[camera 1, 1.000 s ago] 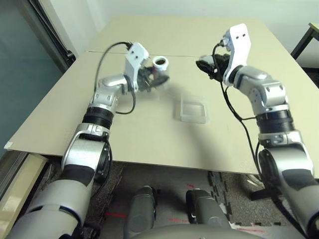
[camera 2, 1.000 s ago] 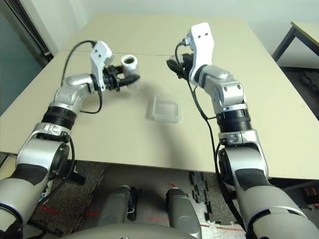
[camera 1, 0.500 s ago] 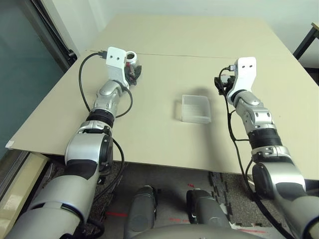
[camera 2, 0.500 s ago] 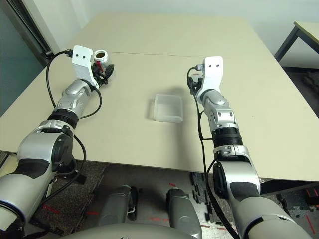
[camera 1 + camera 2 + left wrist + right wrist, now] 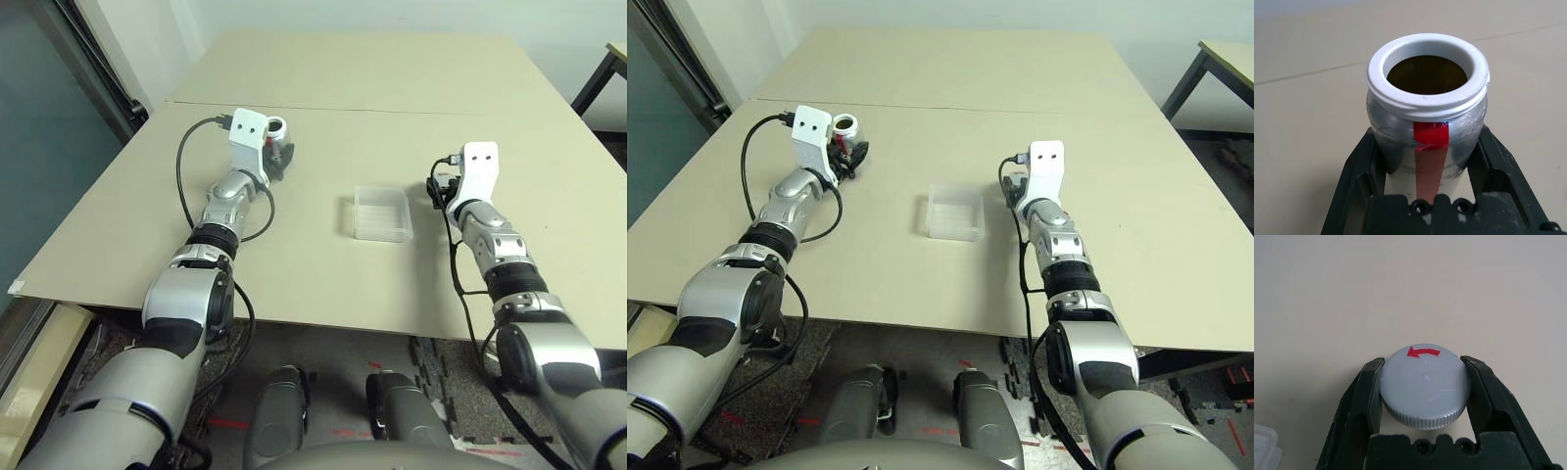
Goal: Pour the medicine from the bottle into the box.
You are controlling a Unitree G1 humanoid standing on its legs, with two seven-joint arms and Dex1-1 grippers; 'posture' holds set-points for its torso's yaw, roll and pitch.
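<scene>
Two grips hold: left gripper [image 5: 1427, 196] clamps the light, smooth, uncapped bottle [image 5: 1427, 112] mid-body, right gripper [image 5: 1422, 401] pinches its cap [image 5: 1424, 384], near the desk's [image 5: 323, 284] middle.

The bottle [image 5: 1427, 125], silver-grey with a red stripe and white rim, is held upright and uncapped near the table's left side. The box [image 5: 382, 213], a shallow clear plastic tray, lies flat mid-table, well apart from it.

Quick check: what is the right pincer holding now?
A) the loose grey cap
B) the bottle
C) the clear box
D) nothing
A: the right pincer is shut on the grey cap with a red arrow; the open bottle sits in the left pincer.
</scene>
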